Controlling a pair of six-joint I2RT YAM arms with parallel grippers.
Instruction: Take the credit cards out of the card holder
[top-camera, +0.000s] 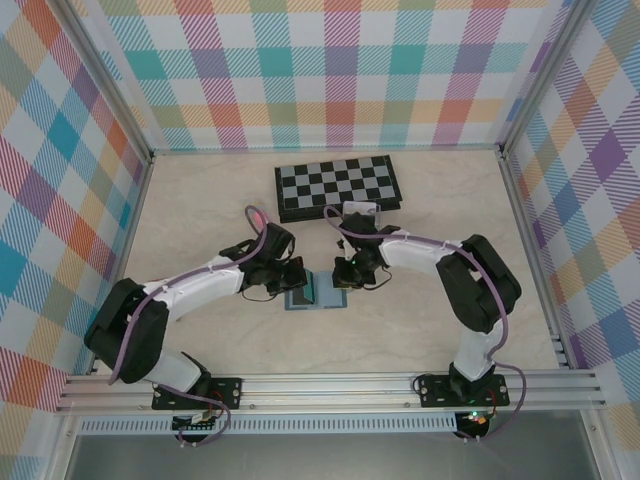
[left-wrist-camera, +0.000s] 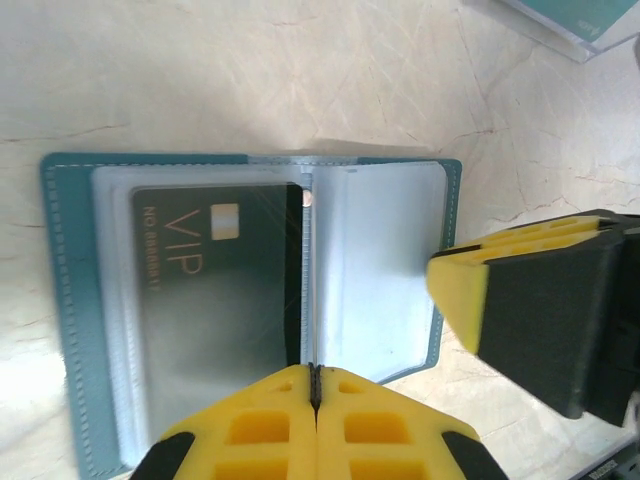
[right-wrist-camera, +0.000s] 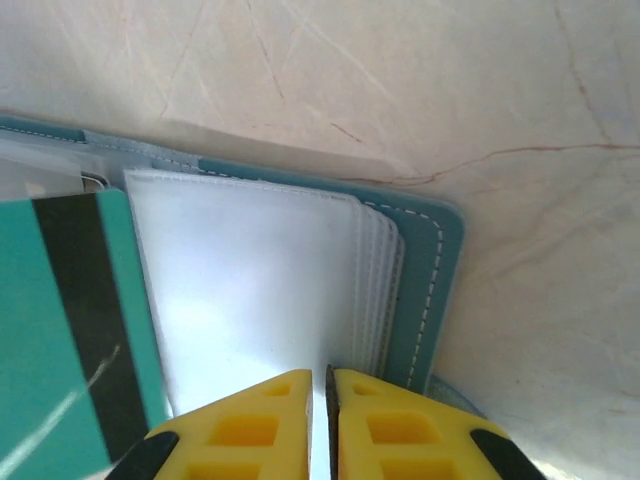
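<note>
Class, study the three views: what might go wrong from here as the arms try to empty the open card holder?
1. The left gripper is shut at the edge of the card holder; pulling may drag the whole holder rather than free the VIP card.
2. The right gripper sits over clear sleeves; it may pinch sleeve plastic, not the teal card.

Teal on our pale marbled counter (top-camera: 200, 220)
We see a teal card holder (left-wrist-camera: 68, 300), dark gold-lettered credit card (left-wrist-camera: 215, 300), black-and-grey checked chessboard (top-camera: 338, 185).
</note>
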